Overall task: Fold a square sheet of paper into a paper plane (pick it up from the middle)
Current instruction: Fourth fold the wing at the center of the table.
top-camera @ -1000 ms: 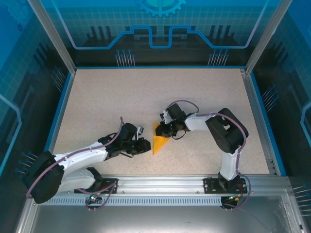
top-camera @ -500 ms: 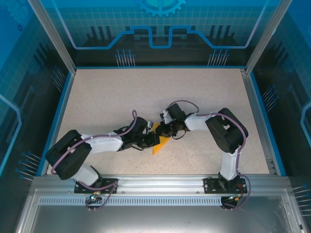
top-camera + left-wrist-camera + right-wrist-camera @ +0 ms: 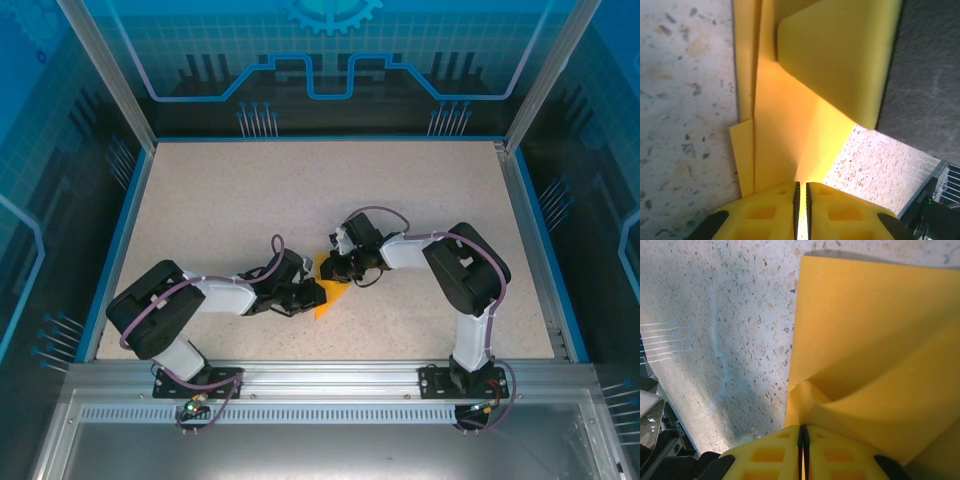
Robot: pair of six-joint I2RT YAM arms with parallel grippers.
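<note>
Top view: the folded orange-yellow paper [image 3: 322, 306] is lying on the speckled desk [image 3: 230, 200], a little toward 6 o'clock from the desk's middle. Its narrow point is aiming at 6 o'clock and its broad end is running up toward 12 o'clock, under the two arms.

The left gripper [image 3: 314, 292] is reaching in from 9 o'clock and meeting the paper at its 9 o'clock edge. The right gripper [image 3: 336, 272] is reaching in from 3 o'clock and sitting over the paper's 12–1 o'clock end. The two grippers are working just beside each other, with the paper between them.

Left wrist view: the left gripper [image 3: 801, 200] is showing its jaws pressed nearly together, with a raised fold of the paper [image 3: 785, 125] running straight into the thin slit between them, but they are not yet clamping on the paper. Stacked layers are showing along the paper's 9 o'clock edge, one corner sticking out over the desk [image 3: 685, 100].

Right wrist view: the right gripper [image 3: 802, 440] is holding its jaws tight together on the paper [image 3: 865, 330], which is buckling into a small pucker right at the tips. The sheet is rising away toward 12 o'clock, its 9 o'clock edge standing straight against the desk [image 3: 715, 315].
</note>
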